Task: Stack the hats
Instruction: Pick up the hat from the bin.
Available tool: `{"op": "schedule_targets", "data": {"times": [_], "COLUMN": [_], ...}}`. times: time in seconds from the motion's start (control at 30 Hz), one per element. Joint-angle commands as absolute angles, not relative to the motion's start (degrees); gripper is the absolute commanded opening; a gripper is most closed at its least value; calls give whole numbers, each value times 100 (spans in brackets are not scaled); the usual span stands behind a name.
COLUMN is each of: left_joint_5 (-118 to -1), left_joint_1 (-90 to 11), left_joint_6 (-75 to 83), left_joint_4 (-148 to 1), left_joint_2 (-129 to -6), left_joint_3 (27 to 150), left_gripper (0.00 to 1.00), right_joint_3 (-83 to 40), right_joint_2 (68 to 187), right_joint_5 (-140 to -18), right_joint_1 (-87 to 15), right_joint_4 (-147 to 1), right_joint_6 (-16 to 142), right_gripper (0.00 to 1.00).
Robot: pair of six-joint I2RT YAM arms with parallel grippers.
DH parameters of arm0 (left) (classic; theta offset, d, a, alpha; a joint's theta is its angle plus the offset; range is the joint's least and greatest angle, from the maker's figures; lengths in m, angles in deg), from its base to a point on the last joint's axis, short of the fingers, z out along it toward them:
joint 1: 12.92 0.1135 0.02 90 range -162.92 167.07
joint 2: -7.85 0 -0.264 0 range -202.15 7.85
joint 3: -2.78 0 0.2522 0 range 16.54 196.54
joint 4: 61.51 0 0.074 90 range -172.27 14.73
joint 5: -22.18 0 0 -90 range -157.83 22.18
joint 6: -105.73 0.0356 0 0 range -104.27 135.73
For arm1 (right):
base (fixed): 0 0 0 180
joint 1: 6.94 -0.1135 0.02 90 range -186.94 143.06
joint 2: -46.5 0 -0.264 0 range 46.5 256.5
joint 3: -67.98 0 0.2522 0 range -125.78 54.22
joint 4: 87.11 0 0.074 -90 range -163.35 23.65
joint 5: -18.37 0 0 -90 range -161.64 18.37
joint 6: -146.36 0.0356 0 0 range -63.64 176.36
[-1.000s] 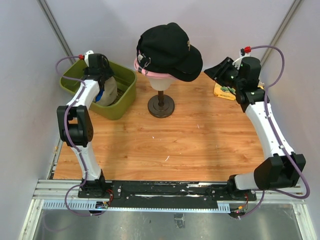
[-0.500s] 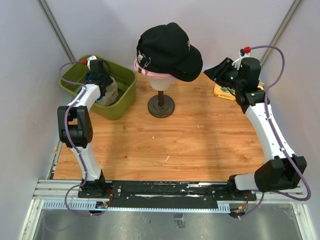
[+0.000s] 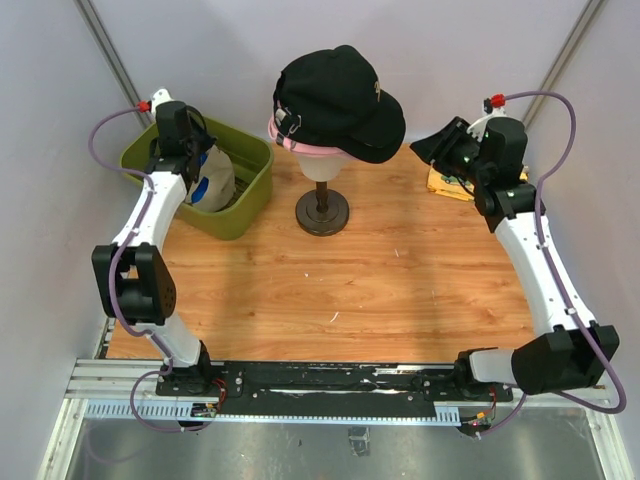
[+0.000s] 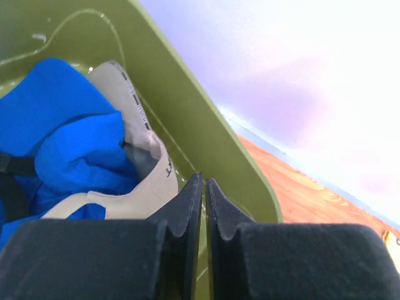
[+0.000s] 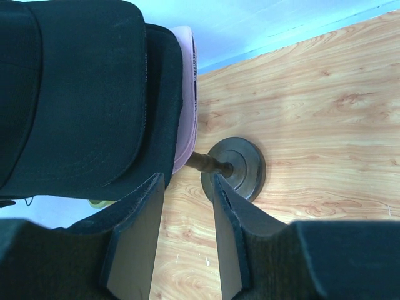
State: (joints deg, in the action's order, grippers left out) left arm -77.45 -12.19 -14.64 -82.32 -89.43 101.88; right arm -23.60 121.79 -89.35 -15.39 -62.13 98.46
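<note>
Now left hand [image 4: 202,187], wide a second ago, closed together over bin [image 4: 187,125]; nothing seen clamped; beige cap [image 4: 134,119], blue cap [image 4: 69,131] lying beneath. Regrasp judged needed. Right hand [image 5: 187,181] apart, empty.

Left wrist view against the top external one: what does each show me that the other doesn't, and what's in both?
Only the left wrist view: the left claw up close, its fingers almost together with nothing visible between them, tips near the beige hat.
Only the top external view: the black hats over a pink hat on the mannequin head, and the right claw beside them.
Both: the olive bin holding the blue hat and the beige hat.
</note>
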Motion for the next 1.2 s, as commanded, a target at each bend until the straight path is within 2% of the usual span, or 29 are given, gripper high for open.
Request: {"op": "schedule_targets", "data": {"times": [0.0,0.07,0.1,0.17,0.2,0.4,0.63,0.7,0.77,0.8,0.9,0.93,1.17], "left_joint_5": [-7449,-7530,-7577,-7697,-7742,-7872,-8020,-8019,-7961,-7930,-7820,-7767,-7376], "left_joint_1": [-1192,-1187,-1187,-1185,-1187,-1178,-1178,-1169,-1169,-1169,-1169,-1167,-1169], "left_joint_6": [-1581,-1511,-1429,-1221,-1138,-1060,-842,-776,-737,-731,-797,-808,-887], "left_joint_4": [-8199,-8389,-8411,-8481,-8530,-8510,-8422,-8394,-8357,-8351,-8249,-8198,-8227], "left_joint_2": [-8811,-8872,-8902,-9033,-9132,-9708,-10137,-10174,-10167,-10155,-10019,-9955,-9671], "left_joint_3": [10325,10340,10301,10260,10267,10253,10572,10594,10572,10561,10403,10333,10294], "left_gripper": [8,14,23,52,58,64,64,62,55,46,10,3,1], "right_joint_3": [-2313,-2290,-2279,-2278,-2277,-2207,-2154,-2175,-2171,-2174,-2175,-2177,-2199], "right_joint_2": [11954,11897,11881,11843,11832,11828,11856,11878,11884,11891,11925,11927,11902], "right_joint_5": [-8822,-8841,-8849,-8866,-8868,-8813,-8739,-8729,-8715,-8711,-8719,-8719,-8737], "right_joint_1": [-1614,-1615,-1623,-1632,-1636,-1736,-1748,-1748,-1748,-1744,-1745,-1748,-1753], "right_joint_4": [-6168,-6160,-6158,-6150,-6149,-6149,-6165,-6166,-6181,-6185,-6221,-6231,-6263], "right_joint_6": [9687,9696,9703,9705,9705,9618,9524,9508,9498,9502,9510,9511,9523], "right_gripper": [39,38,39,39,39,39,39,39,39,39,39,39,39]}}
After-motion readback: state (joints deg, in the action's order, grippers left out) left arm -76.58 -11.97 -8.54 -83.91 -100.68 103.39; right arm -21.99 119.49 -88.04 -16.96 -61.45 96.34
